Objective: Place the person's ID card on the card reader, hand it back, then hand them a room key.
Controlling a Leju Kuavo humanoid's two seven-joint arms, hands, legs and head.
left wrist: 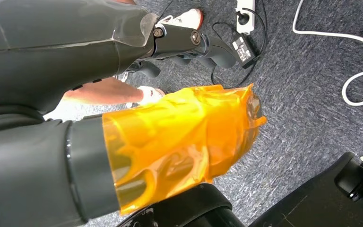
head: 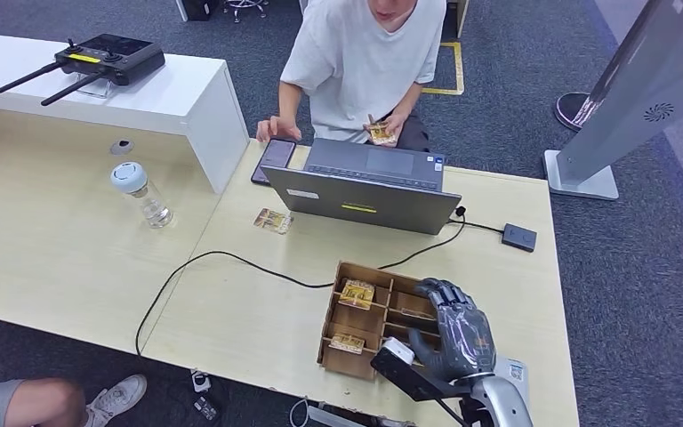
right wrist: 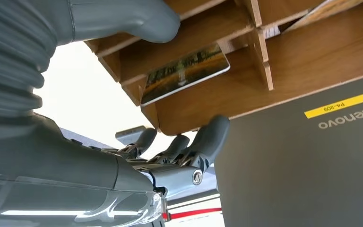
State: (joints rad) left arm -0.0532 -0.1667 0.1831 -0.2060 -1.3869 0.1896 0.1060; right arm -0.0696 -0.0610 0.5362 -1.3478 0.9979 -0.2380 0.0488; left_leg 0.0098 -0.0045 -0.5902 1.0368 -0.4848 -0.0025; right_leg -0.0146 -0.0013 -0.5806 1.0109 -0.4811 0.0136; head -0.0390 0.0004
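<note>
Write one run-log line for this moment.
right hand: open over wooden tray, holding nothing | left hand: hanging over the floor | person: holds a card | loose card: on table by laptop

Person holds the ID card (head: 381,133) by the laptop; room keys (head: 356,293) (picture-printed) lie in the wooden box (head: 336,354)

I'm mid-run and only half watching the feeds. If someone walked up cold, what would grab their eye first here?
Probably the right hand, dark and spread over the near right compartments of the wooden divided tray at the table's front edge, holding nothing that can be seen. Behind the tray stands the grey laptop, its lid back toward the robot, and beyond it a seated person holds a card. Another card lies loose on the table, left of the laptop.
</note>
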